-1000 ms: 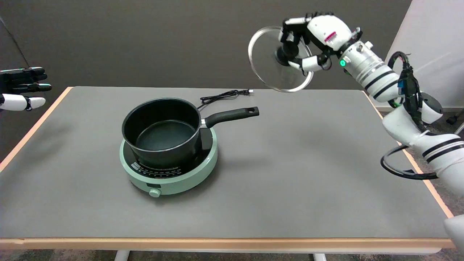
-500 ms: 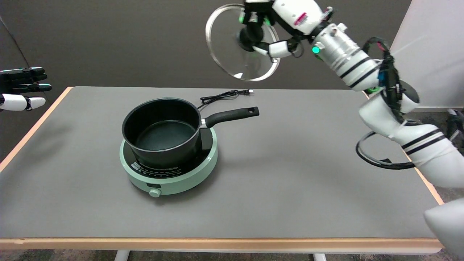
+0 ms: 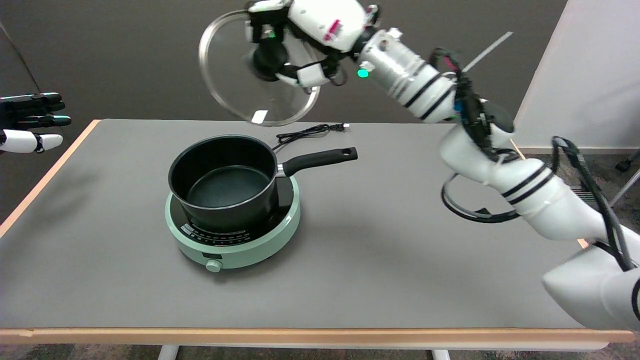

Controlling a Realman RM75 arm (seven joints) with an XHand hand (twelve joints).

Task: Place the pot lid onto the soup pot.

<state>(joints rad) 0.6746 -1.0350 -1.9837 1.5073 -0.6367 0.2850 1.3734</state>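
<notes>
A black soup pot (image 3: 225,182) with a long black handle stands open on a mint-green round hotplate (image 3: 235,240), left of the table's middle. High above the pot's far rim hangs a glass pot lid (image 3: 235,90) with a metal rim, tilted steeply on edge. My right hand (image 3: 305,35) grips the lid by its black knob (image 3: 267,60), reaching in from the right. Lid and pot are well apart, with air between them.
A black power cord (image 3: 307,132) lies on the grey table (image 3: 400,250) behind the pot handle. The idle left hand (image 3: 30,122) hovers at the left edge. A white panel (image 3: 590,75) stands at the back right.
My right arm has swung the lid leftward from above the table's right half to a spot over the pot's far side. The pot and hotplate have not moved.
</notes>
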